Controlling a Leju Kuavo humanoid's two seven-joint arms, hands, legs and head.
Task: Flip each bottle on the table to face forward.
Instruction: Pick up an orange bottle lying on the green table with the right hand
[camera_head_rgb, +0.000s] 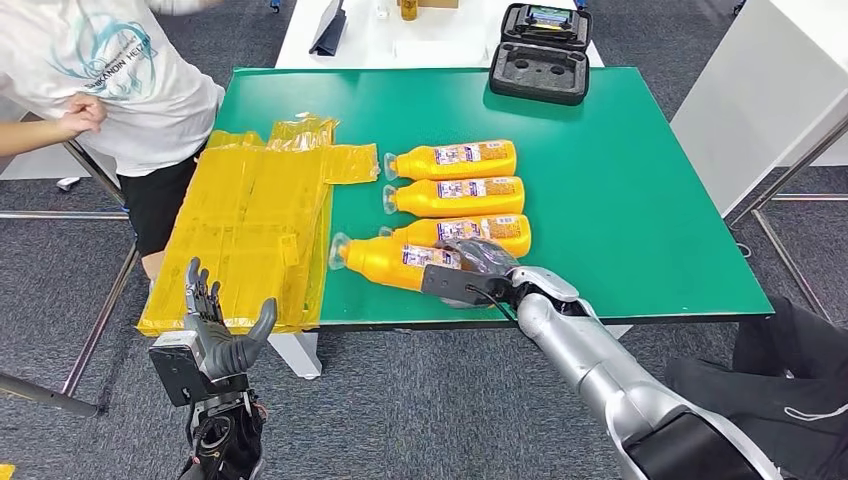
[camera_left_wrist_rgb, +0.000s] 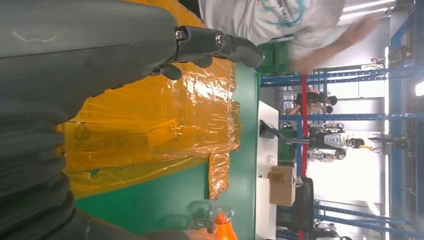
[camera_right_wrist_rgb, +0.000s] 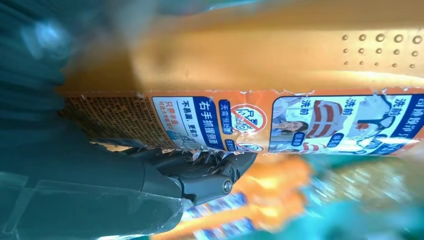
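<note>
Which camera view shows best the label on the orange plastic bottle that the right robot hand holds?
The right wrist view: the label of the orange plastic bottle is close and readable. The head view shows it small, beside the right robot hand. The left wrist view shows bottle caps, no label.

You see three orange bottles lying on their sides on the green desk (camera_head_rgb: 640, 180) and a fourth held above it by your right hand, each with a clear cap pointing toward the yellow plastic sheets (camera_head_rgb: 250, 230). The first bottle (camera_head_rgb: 452, 160) lies farthest from you, label up. The second bottle (camera_head_rgb: 455, 196) lies just beside it, parallel. The third bottle (camera_head_rgb: 500, 232) comes next. The fourth bottle (camera_head_rgb: 385, 262) is nearest the desk edge, slightly tilted out of line, its label showing blue panels and printed text.
</note>
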